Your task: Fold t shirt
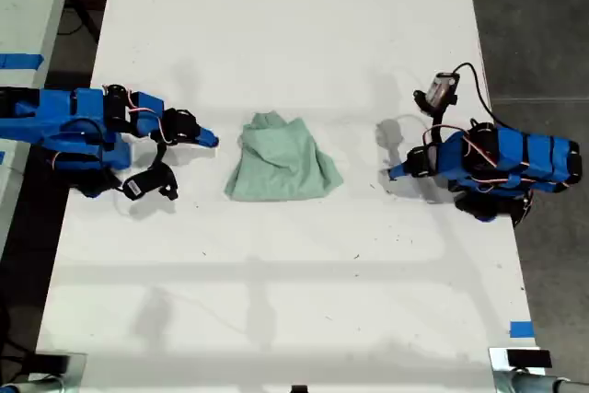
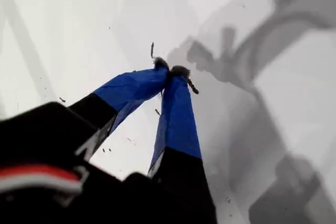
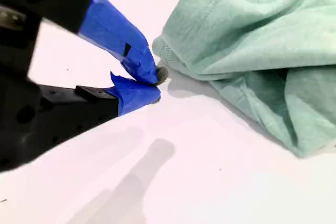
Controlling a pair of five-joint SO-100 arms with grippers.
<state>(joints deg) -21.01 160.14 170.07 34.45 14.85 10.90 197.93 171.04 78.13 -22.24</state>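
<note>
Bundled mint t shirt [image 1: 281,165] mid-counter [image 1: 276,301], my second claw [image 3: 152,85] closed empty just beside its edge, my first claw [image 2: 170,71] closed empty, well apart from it

T shirt [image 1: 282,161] lies mid table [image 1: 276,319], btwn my second gripper [image 1: 210,141] & first gripper [image 1: 394,172].
</note>
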